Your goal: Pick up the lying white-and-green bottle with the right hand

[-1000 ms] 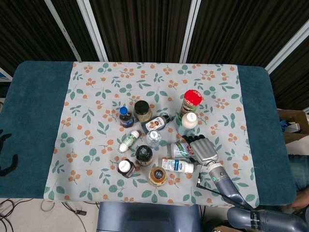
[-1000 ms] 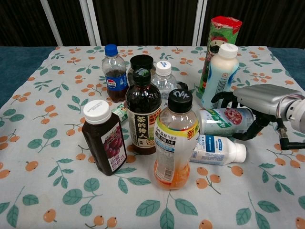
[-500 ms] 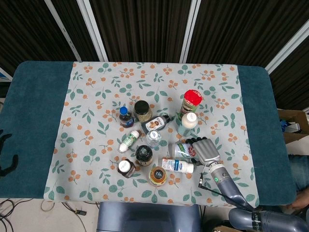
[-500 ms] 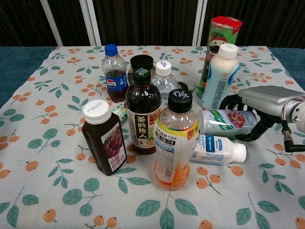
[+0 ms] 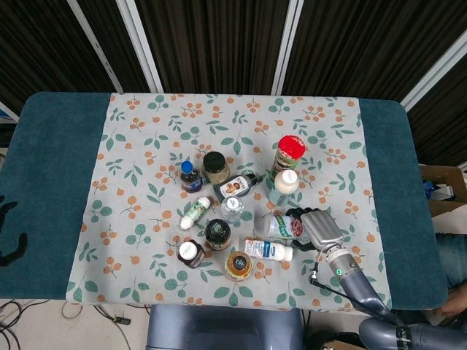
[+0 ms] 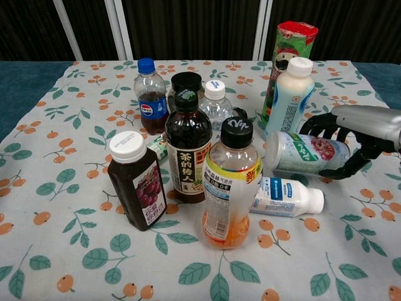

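Bottles crowd the middle of the floral cloth [image 5: 146, 146] toward the table's near edge in the head view. The white-and-green bottle [image 5: 279, 226] lies on its side at the right end of that cluster, and the right hand [image 5: 321, 228] wraps its far end — both have shifted a little rightward since the earlier frames. A white-and-blue bottle [image 5: 267, 250] lies just nearer the front edge, and an upright white bottle [image 5: 284, 187] stands just behind. The left hand is partly in sight at the left edge.

Chest view shows more: the white-and-green bottle [image 6: 305, 153] is now tilted, its capped end raised off the cloth, where before it lay flat. The right hand [image 6: 351, 139] clamps it — dark fingers [image 6: 321, 126] curled over the top, thumb beneath. The white-and-blue bottle [image 6: 286, 197] lies unmoved in front of it.
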You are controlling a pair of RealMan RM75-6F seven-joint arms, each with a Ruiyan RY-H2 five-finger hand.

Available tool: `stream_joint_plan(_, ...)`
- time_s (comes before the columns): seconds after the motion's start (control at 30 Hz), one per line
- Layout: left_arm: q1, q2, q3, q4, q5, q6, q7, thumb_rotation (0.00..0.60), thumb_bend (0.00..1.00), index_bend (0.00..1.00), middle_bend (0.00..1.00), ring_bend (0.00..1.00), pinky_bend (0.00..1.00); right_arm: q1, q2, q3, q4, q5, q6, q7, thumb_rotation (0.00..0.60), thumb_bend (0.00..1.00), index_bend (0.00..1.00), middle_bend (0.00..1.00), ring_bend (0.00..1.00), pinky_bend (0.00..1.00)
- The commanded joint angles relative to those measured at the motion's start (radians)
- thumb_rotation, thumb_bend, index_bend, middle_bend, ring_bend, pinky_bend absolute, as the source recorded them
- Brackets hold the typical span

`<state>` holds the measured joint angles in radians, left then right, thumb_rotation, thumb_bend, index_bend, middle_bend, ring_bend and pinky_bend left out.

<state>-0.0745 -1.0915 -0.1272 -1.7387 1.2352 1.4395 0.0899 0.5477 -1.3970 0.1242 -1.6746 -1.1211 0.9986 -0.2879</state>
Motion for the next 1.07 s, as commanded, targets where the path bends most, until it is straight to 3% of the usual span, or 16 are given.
stream_joint_plan(0.03,0.000,0.000,0.000,-0.001,0.000,0.001,0.001,0.600,0.42,0.16,0.04,0.08,0.02,-0.032,0.070,0.015,-0.048,-0.026,-0.007,0.140,0.600,0.46,0.40,0.46,0.44,0.38)
stream_joint_plan(0.27,0.002,-0.002,0.000,-0.001,0.002,0.008,0.005,0.600,0.42,0.16,0.04,0.08,0.02,-0.088,0.252,0.050,-0.103,-0.134,-0.066,0.569,0.600,0.47,0.40,0.47,0.44,0.38)
stream_joint_plan(0.4,0.002,-0.005,0.002,-0.002,0.006,0.012,0.013,0.600,0.42,0.16,0.04,0.08,0.02,-0.132,0.358,0.086,-0.083,-0.231,-0.015,0.856,0.600,0.47,0.40,0.47,0.44,0.38)
stream_joint_plan(0.67,0.001,-0.010,0.002,-0.004,0.007,0.017,0.024,0.600,0.42,0.16,0.04,0.08,0.02,-0.156,0.434,0.090,-0.002,-0.400,0.063,1.369,0.600,0.47,0.41,0.47,0.44,0.38)
stream_joint_plan(1.07,0.003,-0.012,0.002,-0.007,0.006,0.022,0.030,0.600,0.42,0.16,0.04,0.08,0.02,-0.172,0.430,0.090,0.118,-0.419,0.171,1.723,0.600,0.47,0.41,0.47,0.44,0.38)
